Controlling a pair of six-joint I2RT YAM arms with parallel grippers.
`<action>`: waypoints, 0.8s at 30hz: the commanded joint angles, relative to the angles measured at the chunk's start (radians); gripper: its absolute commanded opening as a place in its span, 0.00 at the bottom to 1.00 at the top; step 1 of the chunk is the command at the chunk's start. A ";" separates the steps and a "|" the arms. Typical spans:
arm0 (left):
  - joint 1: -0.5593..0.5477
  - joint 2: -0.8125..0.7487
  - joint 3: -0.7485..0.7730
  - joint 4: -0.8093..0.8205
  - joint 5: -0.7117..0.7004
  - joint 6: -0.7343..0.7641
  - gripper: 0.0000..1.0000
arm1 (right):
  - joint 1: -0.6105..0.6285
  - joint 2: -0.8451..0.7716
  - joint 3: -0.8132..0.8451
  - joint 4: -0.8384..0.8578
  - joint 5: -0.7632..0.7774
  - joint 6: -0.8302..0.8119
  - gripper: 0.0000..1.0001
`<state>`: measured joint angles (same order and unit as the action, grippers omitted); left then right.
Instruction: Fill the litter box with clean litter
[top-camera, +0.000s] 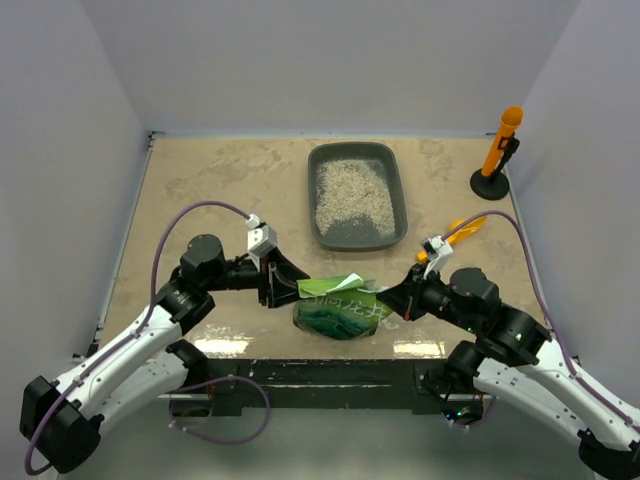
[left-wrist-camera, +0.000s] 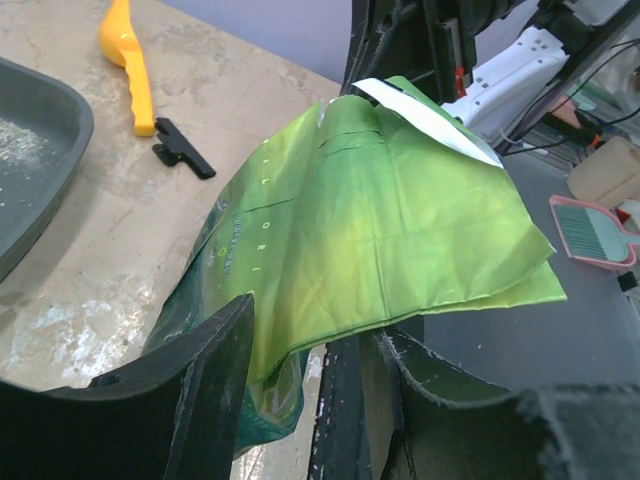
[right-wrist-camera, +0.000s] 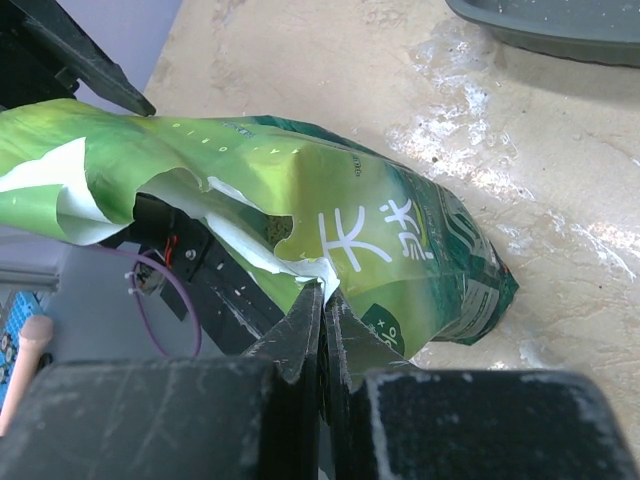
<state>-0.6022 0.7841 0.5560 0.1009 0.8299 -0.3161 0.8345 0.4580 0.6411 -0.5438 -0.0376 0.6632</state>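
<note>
Near the table's front edge, between both arms: a glossy green bag (top-camera: 340, 308), torn open at the top, white inner lining showing, white Chinese characters printed on the side, too partial to read surely. Beyond it, mid-table toward the back: the litter box (top-camera: 358, 195), dark grey, holding a spread of pale clean litter (top-camera: 352, 194) that covers much of the floor, the near end bare. Right of the box: a yellow scoop (top-camera: 458, 234) lying flat; farther back right, an orange-handled tool upright in a black stand (top-camera: 497, 156). Left gripper (left-wrist-camera: 310, 385) with jaws apart, straddling the bag's crumpled top fold. Right gripper (right-wrist-camera: 322, 300) pinched tight on the bag's torn edge.
</note>
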 joint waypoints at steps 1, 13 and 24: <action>0.002 0.030 -0.030 0.229 0.081 -0.087 0.50 | -0.008 -0.010 0.020 0.094 0.002 0.032 0.00; 0.005 0.207 -0.027 0.353 0.143 -0.192 0.00 | -0.006 0.002 0.034 0.018 -0.024 0.073 0.00; 0.171 0.107 0.041 -0.153 0.133 -0.041 0.00 | -0.006 -0.125 -0.021 -0.108 -0.087 0.253 0.00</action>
<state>-0.5541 0.9237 0.5785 0.1745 0.9291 -0.4271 0.8310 0.4015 0.6338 -0.5880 -0.0780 0.8295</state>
